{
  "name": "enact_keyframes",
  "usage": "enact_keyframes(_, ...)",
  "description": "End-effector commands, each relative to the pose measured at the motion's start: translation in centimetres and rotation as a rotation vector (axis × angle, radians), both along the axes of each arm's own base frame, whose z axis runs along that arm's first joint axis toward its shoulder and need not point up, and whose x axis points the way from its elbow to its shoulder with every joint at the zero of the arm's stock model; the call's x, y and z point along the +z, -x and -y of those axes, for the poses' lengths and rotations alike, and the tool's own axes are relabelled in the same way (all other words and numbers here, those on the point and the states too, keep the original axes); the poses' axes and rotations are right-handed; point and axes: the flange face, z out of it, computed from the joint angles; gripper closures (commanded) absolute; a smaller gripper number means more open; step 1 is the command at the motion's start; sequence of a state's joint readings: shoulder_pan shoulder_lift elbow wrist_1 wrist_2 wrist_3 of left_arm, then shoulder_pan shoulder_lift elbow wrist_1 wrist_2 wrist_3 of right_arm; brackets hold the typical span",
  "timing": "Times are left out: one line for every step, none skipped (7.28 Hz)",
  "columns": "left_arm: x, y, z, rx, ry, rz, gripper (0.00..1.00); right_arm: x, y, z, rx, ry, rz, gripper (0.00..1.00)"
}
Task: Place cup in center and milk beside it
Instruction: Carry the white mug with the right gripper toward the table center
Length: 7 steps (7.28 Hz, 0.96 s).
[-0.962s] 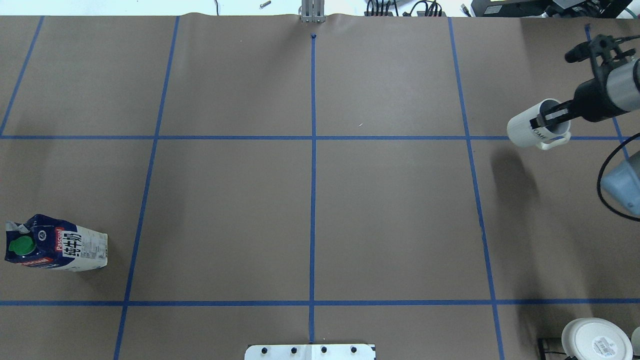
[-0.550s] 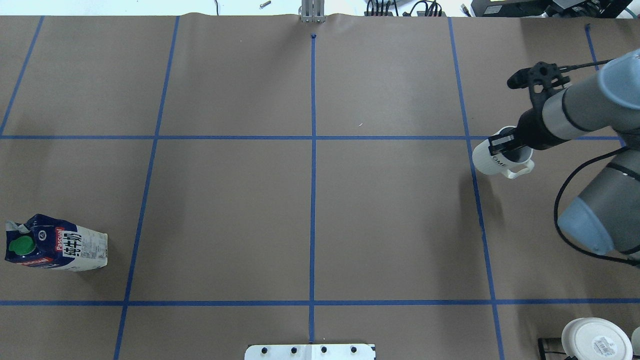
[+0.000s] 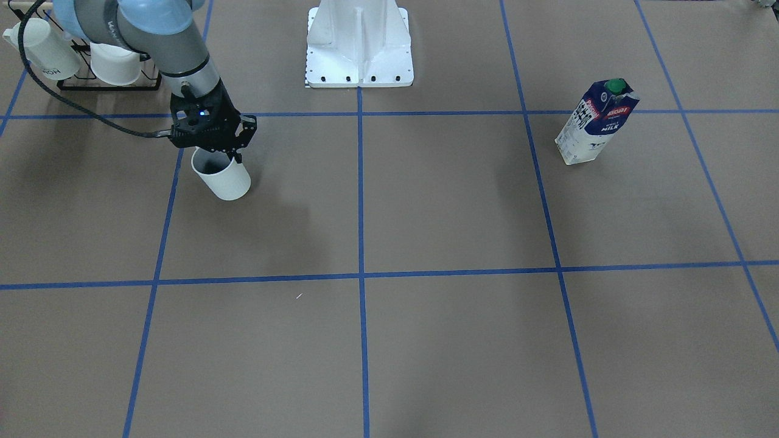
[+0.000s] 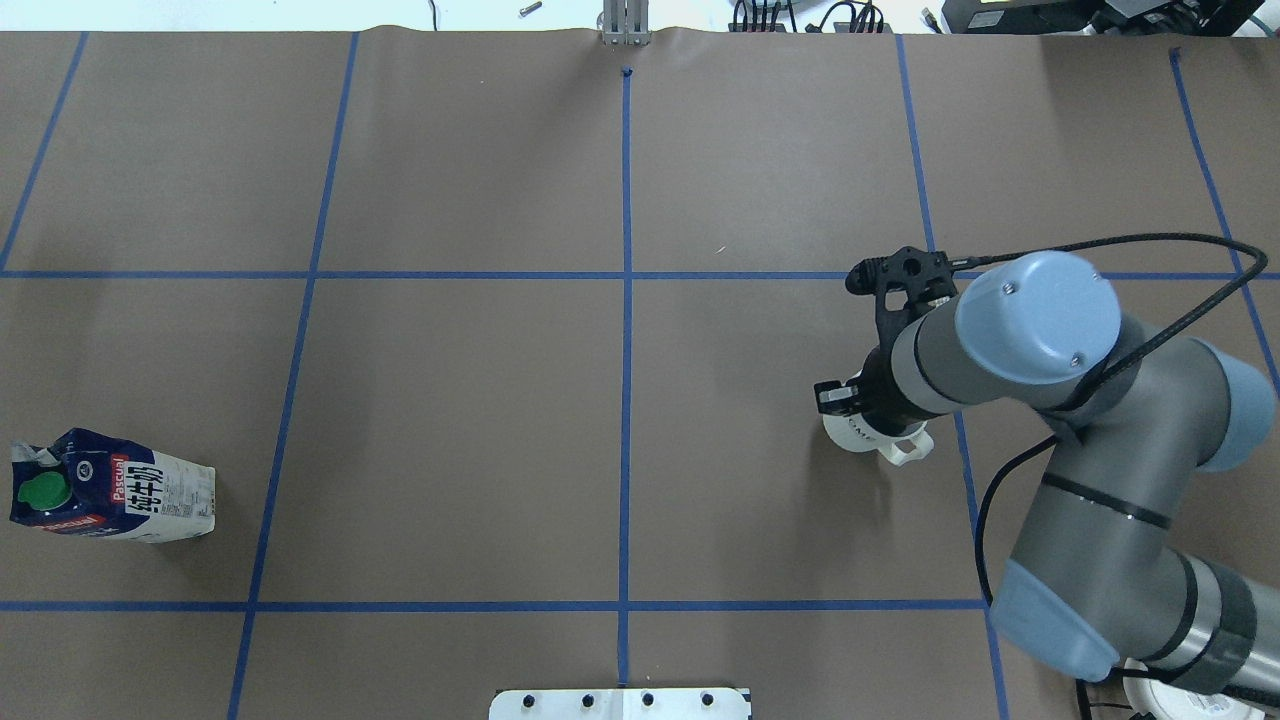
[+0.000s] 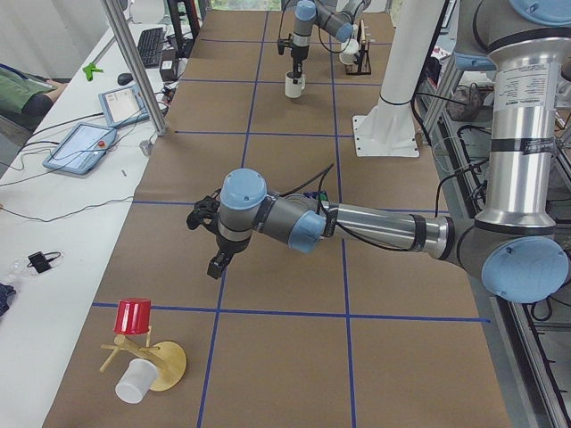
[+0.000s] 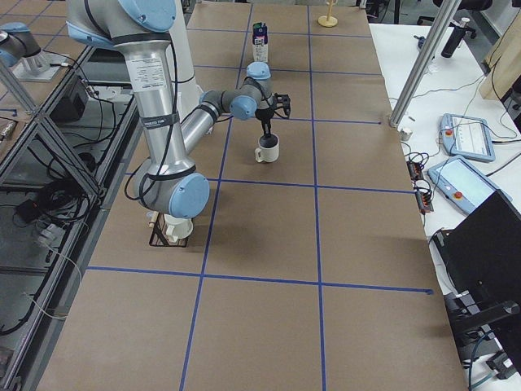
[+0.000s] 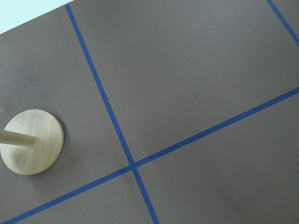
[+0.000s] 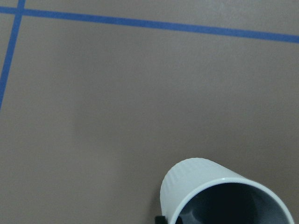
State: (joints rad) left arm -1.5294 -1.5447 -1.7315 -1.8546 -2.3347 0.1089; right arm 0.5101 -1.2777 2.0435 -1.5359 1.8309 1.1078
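Carrying the cup: by the layout, the right gripper (image 3: 228, 159) has the cup (image 3: 224, 176) partway to the middle of the worktop (image 4: 450, 420). To do this well, head toward 9 o'clock until the cup is over the central tape line (image 4: 626, 440). Then level it, lower it until the base sits flat, and only then let go. Space should remain beside it for the carton.
Clock reference: overhead view, 12 o'clock pointing away from the robot, centre on that tape line.
Left gripper (image 5: 217, 265): hangs over bare worktop far out at 9 o'clock. It shows only in a side view, so I cannot tell whether it is spread or pressed together.
Milk (image 4: 110, 487): upright at about 9 o'clock, near the overhead view's left edge and well apart from the cup. The green cap (image 4: 44, 491) is on and the contents are hidden.
Cup: at 3 o'clock, just inside the next tape line. The inside looks dark grey and empty in the wrist view. Whether the base touches the worktop, I cannot tell.
Right gripper: pinching the cup's wall at the rim, one finger inside and one outside.
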Motion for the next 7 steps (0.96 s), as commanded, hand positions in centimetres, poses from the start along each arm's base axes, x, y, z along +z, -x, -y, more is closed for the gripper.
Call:
enact_keyframes(0.1,0.0,0.0,0.000,0.001,0.000,0.01,-5.4,5.2,-5.2,-0.010,0.096,-0.095,1.00)
enact_keyframes(0.1,0.0,0.0,0.000,0.003,0.000,0.01,-6.3,6.3,-6.8,-0.018,0.101,-0.099,1.00)
enact_keyframes(0.2,0.0,0.0,0.000,0.003,0.000,0.01,-6.4,7.1,-7.5,-0.019,0.081,-0.105,1.00)
enact_keyframes(0.1,0.0,0.0,0.000,0.003,0.000,0.01,-7.3,7.8,-7.7,-0.017,0.064,-0.097,0.82)
enact_keyframes(0.1,0.0,0.0,0.000,0.003,0.000,0.01,-7.5,8.3,-7.9,-0.018,0.060,-0.097,0.53)
enact_keyframes(0.1,0.0,0.0,0.000,0.001,0.000,0.01,-7.4,8.6,-7.9,0.000,0.029,-0.096,0.32)
enact_keyframes(0.2,0.0,0.0,0.000,0.004,0.000,0.01,-7.8,8.4,-7.8,0.012,0.014,-0.089,0.08)
